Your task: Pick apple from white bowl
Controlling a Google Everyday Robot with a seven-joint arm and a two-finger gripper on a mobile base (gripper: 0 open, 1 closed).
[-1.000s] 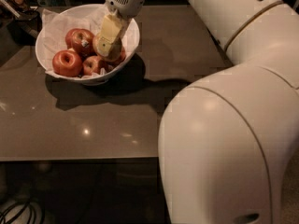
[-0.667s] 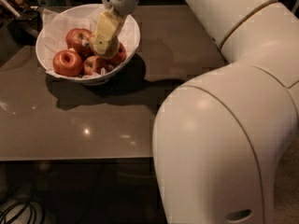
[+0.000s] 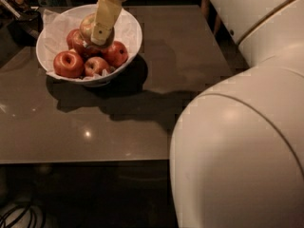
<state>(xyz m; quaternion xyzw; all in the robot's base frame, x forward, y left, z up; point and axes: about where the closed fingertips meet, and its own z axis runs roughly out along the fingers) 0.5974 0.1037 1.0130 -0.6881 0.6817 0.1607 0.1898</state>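
The white bowl [image 3: 133,28], lined with crinkled white paper, stands at the table's far left. It holds several red apples [image 3: 69,63]. The pale yellow-green apple [image 3: 87,24] with a red blush sits highest, just above the red ones. My gripper [image 3: 96,34] comes down from the top edge over the bowl. Its pale yellow finger [image 3: 107,14] lies against the apple's right side, and the gripper is shut on the apple. The other finger is hidden behind the apple.
The brown table [image 3: 161,61] stretches to the right and front of the bowl. My arm's large white body [image 3: 247,141] fills the right and lower right. Dark clutter [image 3: 19,6] lies at the far left corner. Cables [image 3: 19,215] lie on the floor below.
The gripper has risen from low among the red apples, bringing the pale apple up with it. The camera's view has not shifted, so the bowl looks the same size.
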